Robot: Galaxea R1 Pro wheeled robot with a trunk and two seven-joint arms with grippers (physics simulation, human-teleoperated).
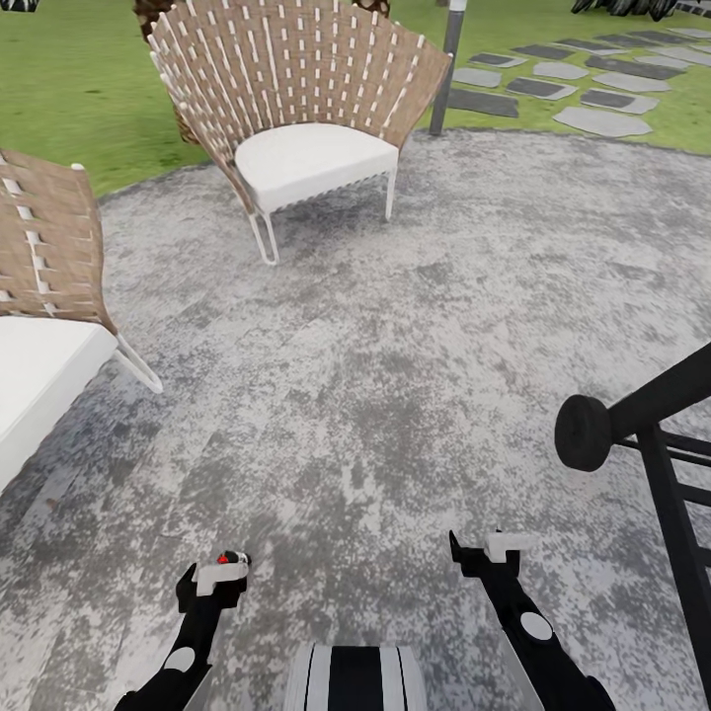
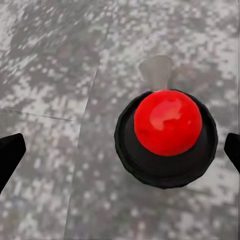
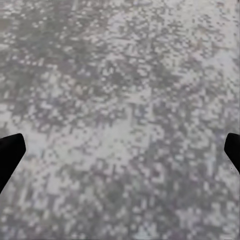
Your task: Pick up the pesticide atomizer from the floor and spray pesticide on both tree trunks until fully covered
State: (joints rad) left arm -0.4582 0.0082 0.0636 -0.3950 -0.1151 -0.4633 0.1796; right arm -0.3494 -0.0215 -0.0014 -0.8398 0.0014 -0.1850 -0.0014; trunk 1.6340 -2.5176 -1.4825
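The pesticide atomizer (image 2: pixel 167 122) shows from straight above as a red round cap on a black collar, standing on the grey mottled paving. In the head view it is a small red and black spot (image 1: pixel 231 558) by my left gripper (image 1: pixel 212 578). That left gripper (image 2: pixel 120 150) hangs over it, open, with its dark fingertips (image 2: pixel 10 152) far apart on either side and not touching it. My right gripper (image 1: pixel 494 548) is open over bare paving (image 3: pixel 120 100) and holds nothing. A brown tree trunk is partly in view behind the chair ahead.
Two woven beige chairs with white cushions stand on the round stone patio, one ahead (image 1: pixel 306 128) and one at the left (image 1: pixel 39 326). A black wheeled frame stands at the right. Beyond the patio lie the lawn (image 1: pixel 79 79), a grey post (image 1: pixel 452 59) and stepping stones (image 1: pixel 583 79).
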